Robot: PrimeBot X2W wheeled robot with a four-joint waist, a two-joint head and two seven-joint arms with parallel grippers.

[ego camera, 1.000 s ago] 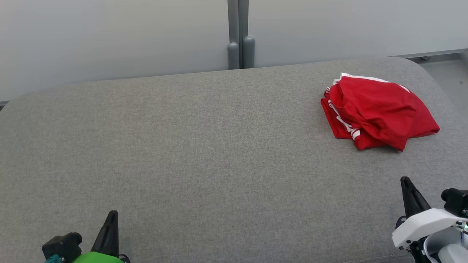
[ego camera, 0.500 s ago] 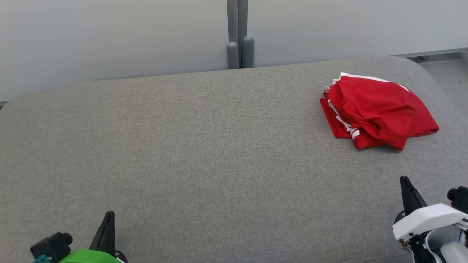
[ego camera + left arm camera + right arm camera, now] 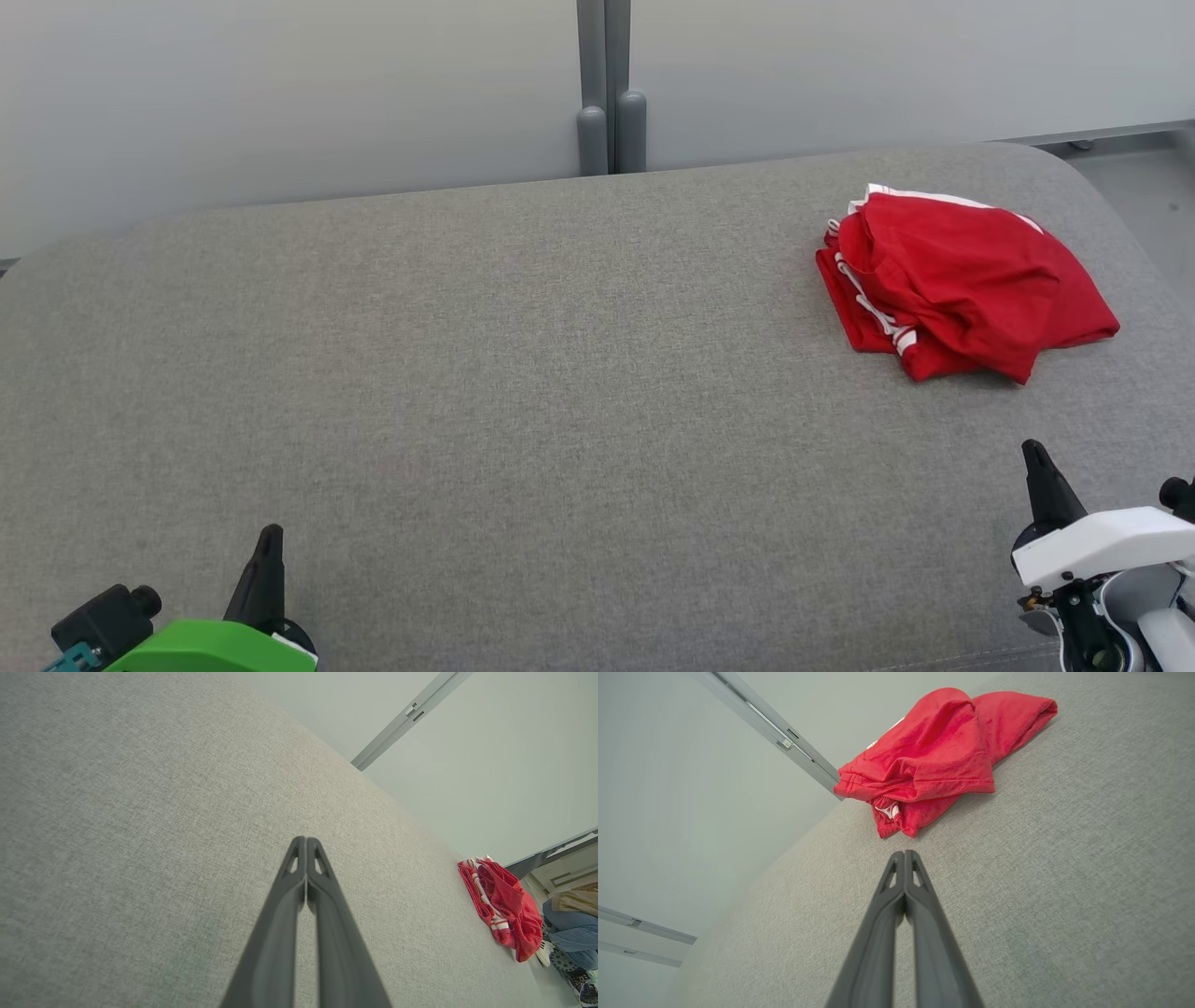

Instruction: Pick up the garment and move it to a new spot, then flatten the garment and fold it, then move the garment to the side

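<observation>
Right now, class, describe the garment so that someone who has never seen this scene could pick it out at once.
Start with the wide grey upholstered surface before the pale wall. Follow it to its far right end, where the garment lies bunched in a low heap. It is bright red with white stripes, against plain grey fabric.

I see a bunched red cloth garment point(image 3: 966, 280) with white stripes. The wide fabric worktop point(image 3: 523, 373) is plain grey. My left claw point(image 3: 268, 537) and right claw point(image 3: 1033, 453) are black.
</observation>
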